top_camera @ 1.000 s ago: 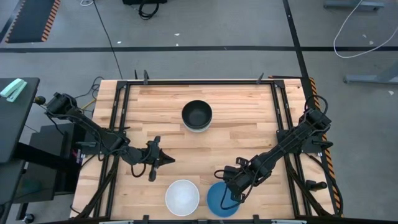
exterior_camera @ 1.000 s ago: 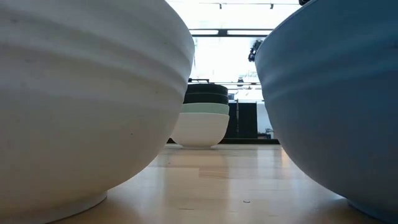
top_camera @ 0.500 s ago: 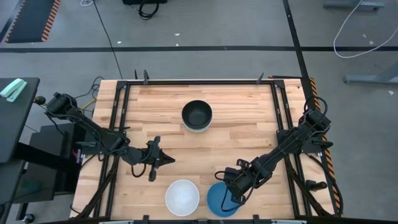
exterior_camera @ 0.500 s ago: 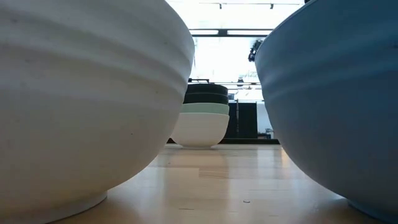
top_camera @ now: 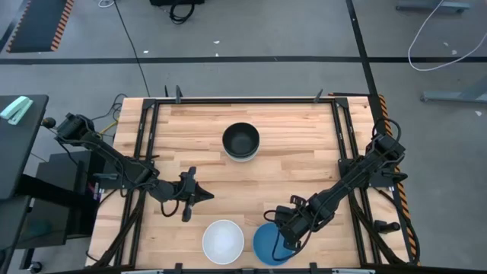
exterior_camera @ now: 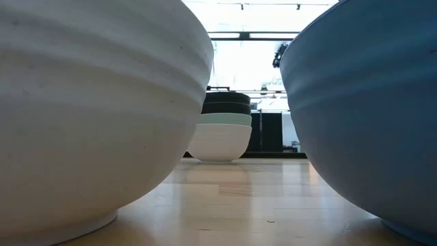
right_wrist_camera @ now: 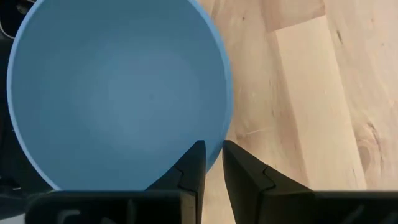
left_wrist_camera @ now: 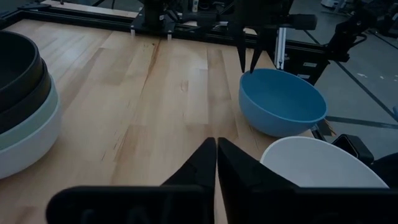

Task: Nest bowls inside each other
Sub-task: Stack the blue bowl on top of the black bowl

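Blue bowl [top_camera: 268, 243] sits at the table's near edge, right of centre, with the loose white bowl [top_camera: 223, 241] just beside it on the left; the stack of nested bowls [top_camera: 241, 141] (black on top, mint, white at the base) stands well apart toward the far edge of the table [top_camera: 304, 144], middle. Right gripper [right_wrist_camera: 211, 163] is down at the blue bowl's rim, one finger inside and one outside the wall, jaws narrowly apart and straddling the rim; firm contact can't be confirmed. The right arm reaches in from the right edge, wrist bent steeply down. Left gripper [left_wrist_camera: 216, 152] waits low over the table's left-centre, jaws together, empty, pointing nearly level to the right, between the stack and the loose bowls. Bowls look rigid, smooth and light, probably slippery and chippable if dropped; a pinch on the rim wall is the sensible hold, since the body is too wide for the jaws. A one-sided rim grip will likely let the bowl tilt when lifted.
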Available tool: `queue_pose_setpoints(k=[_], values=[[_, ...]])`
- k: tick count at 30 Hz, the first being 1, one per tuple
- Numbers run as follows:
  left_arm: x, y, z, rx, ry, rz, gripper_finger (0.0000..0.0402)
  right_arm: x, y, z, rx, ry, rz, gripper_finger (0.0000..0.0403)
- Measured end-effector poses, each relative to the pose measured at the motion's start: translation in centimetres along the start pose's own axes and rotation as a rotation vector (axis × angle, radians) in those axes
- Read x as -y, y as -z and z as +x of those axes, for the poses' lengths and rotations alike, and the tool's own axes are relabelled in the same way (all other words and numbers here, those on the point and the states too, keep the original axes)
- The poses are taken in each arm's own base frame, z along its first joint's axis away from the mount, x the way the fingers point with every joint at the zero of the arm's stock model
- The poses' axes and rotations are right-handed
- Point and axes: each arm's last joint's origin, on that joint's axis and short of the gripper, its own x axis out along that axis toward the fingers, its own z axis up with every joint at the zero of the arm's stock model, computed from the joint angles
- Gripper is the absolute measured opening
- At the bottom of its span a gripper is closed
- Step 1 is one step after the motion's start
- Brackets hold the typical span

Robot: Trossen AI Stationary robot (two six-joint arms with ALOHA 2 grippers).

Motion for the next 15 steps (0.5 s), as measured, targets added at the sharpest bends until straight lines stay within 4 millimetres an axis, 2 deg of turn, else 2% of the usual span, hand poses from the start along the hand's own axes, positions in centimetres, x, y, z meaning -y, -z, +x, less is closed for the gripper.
queue_pose_setpoints(k=[9,15], values=[[0.0,0.0,0.0,0.0,0.0,-0.001,0.0013,-0.2,0.5,0.1,0.003,0.001,0.009,0.0064],[0.0,0.0,0.0,0.0,0.0,-0.005,0.002,0.6,1.3,1.6,-0.016,-0.002,0.032,0.0064]])
